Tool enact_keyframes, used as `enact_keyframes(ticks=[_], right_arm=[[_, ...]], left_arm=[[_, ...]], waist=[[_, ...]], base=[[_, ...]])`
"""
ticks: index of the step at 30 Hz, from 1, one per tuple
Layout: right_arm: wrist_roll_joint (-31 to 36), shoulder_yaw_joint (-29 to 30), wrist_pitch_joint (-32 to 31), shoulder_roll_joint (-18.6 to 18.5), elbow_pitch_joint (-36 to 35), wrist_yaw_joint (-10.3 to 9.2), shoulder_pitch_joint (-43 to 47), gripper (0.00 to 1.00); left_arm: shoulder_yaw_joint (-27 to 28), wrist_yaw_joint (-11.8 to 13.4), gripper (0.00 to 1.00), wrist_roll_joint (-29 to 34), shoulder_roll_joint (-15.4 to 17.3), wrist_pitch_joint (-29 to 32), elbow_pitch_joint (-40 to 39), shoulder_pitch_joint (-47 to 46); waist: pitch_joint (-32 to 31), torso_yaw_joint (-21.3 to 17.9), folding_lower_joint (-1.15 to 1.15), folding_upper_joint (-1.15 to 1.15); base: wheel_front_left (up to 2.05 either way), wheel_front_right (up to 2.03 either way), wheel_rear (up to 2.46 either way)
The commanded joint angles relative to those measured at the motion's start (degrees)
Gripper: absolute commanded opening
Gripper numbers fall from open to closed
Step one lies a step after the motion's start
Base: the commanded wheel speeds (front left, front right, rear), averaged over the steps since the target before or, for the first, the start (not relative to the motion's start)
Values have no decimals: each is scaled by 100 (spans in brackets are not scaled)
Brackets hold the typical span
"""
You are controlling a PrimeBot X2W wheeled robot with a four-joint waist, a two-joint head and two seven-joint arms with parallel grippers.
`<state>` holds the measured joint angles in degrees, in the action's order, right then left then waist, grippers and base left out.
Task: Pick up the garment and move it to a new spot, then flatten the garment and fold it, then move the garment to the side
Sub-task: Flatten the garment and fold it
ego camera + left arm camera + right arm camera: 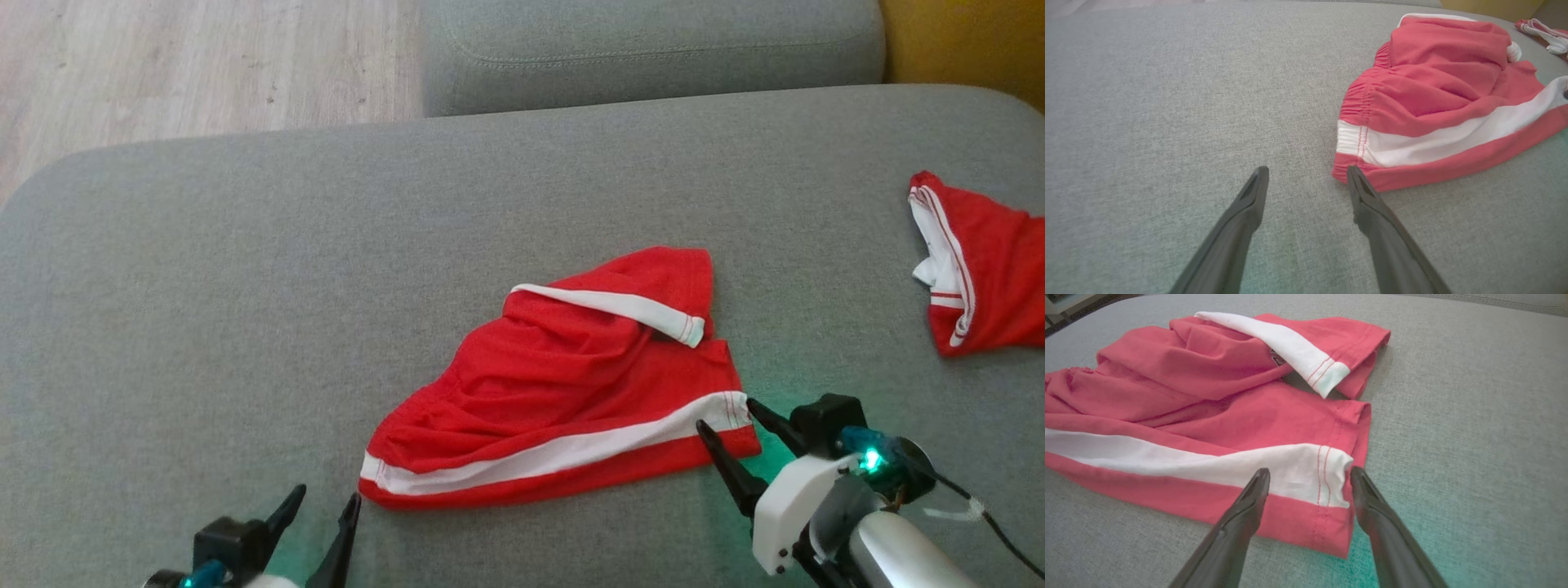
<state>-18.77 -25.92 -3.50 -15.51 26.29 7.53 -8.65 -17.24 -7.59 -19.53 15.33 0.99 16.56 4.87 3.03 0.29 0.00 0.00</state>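
Observation:
The garment (563,384), red shorts with white side stripes, lies rumpled on the grey cushion (245,269), one leg folded over at the top. My left gripper (324,500) is open just left of the waistband corner (1349,159), touching nothing. At the hem corner of the near leg (1331,486) my right gripper (728,415) stands open, its fingers on either side of the hem edge, with the cloth lying flat between them. The same garment (1437,94) fills the upper right of the left wrist view.
A second red and white garment (980,269) lies at the cushion's right edge. Another grey cushion (653,49) sits beyond, with wooden floor (188,65) at the upper left and a yellow surface (971,41) at the upper right.

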Motion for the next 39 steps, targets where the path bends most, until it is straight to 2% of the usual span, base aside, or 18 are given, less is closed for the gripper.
enact_keyframes(ticks=[1, 19, 34, 35, 37, 39], right_arm=[[-46, -128, 41, -114, -120, -4, -224, 100], [-237, -550, 160, -176, 118, -4, -582, 100], [-280, -778, 200, -213, 179, -4, -817, 100], [-286, -795, 200, -212, 187, -4, -830, 100], [-300, -822, 201, -210, 206, -4, -856, 100], [-321, -848, 209, -207, 228, -4, -878, 100]], left_arm=[[126, 11, 100, -91, 137, -11, -189, -364], [-712, 10, 100, -899, 533, 192, -190, -795], [-1157, 10, 100, -1482, 779, 353, -1, -1188], [-1190, 10, 86, -1509, 792, 359, 2, -1197], [-1251, 10, 70, -1565, 823, 379, -4, -1206], [-1321, 10, 49, -1617, 881, 405, -17, -1210]], waist=[[19, 1, 0, 0], [164, -53, 0, 0], [378, -197, 0, 0], [384, -207, 0, 0], [396, -219, 0, 0], [403, -225, 0, 0]], base=[[0, 0, 0], [0, 0, 0], [0, 0, 0], [0, 0, 0], [0, 0, 0], [0, 0, 0]])
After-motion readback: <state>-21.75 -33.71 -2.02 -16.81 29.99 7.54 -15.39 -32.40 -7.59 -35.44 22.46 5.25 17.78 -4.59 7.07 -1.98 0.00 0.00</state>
